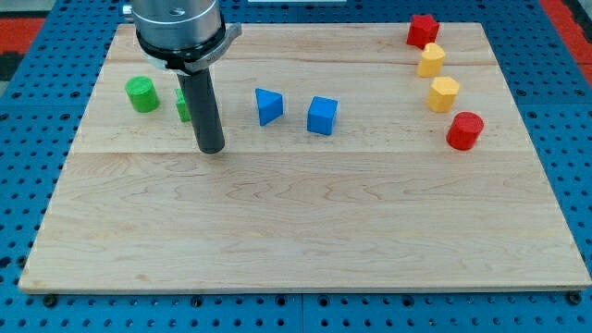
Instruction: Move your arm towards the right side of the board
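Observation:
My tip (pixel 212 148) rests on the wooden board (pixel 305 231) in the left half. A green block (pixel 184 104) is partly hidden behind the rod, just above and left of my tip. A green cylinder (pixel 141 94) lies farther left. A blue triangular block (pixel 268 105) and a blue cube (pixel 322 115) lie to the right of my tip. At the right side stand a red block (pixel 423 30), a yellow block (pixel 431 59), a second yellow block (pixel 443 92) and a red cylinder (pixel 464 130).
The board sits on a blue perforated table (pixel 28 139). The arm's grey housing (pixel 178 28) hangs over the board's top left.

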